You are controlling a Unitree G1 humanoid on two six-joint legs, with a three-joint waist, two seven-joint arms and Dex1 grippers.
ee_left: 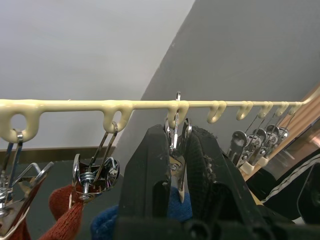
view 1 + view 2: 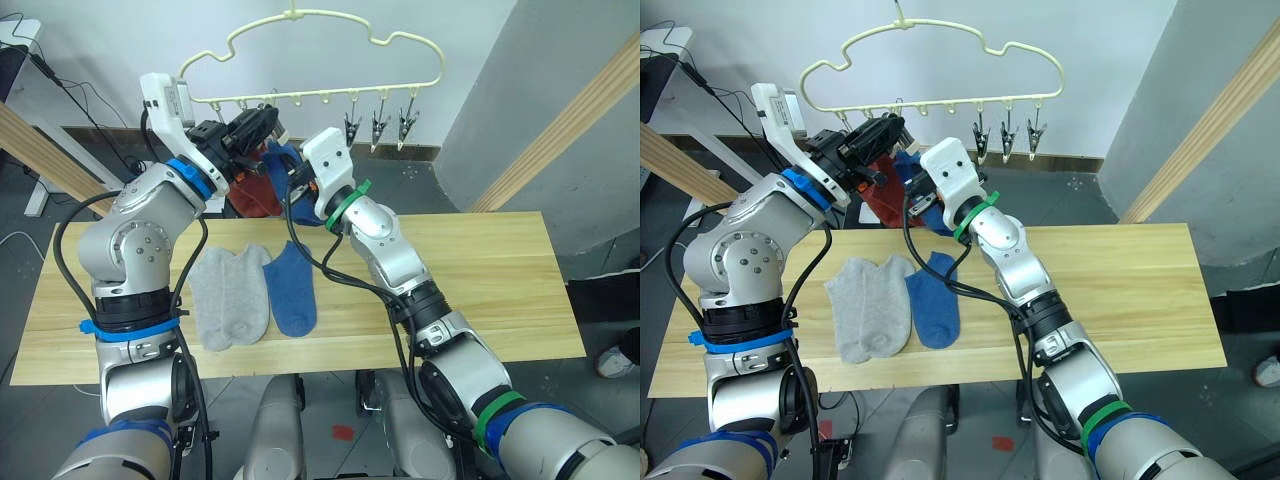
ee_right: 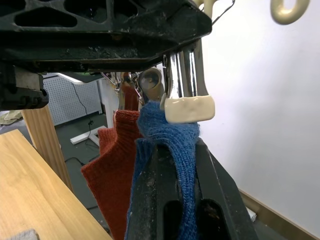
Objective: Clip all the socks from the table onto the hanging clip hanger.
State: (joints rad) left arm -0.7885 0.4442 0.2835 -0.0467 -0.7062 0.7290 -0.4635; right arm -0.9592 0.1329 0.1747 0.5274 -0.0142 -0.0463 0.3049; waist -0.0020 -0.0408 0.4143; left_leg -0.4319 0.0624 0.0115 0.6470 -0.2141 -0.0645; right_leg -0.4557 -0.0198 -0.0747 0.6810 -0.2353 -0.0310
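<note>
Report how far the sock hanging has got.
Done: rust red socks hang from the clip hanger. In hand: the right gripper lifts a blue sock into a clip that the left gripper squeezes. Left: two grey socks and another blue one on the table.

No readable text, labels, brands or numbers anywhere in these views.
</note>
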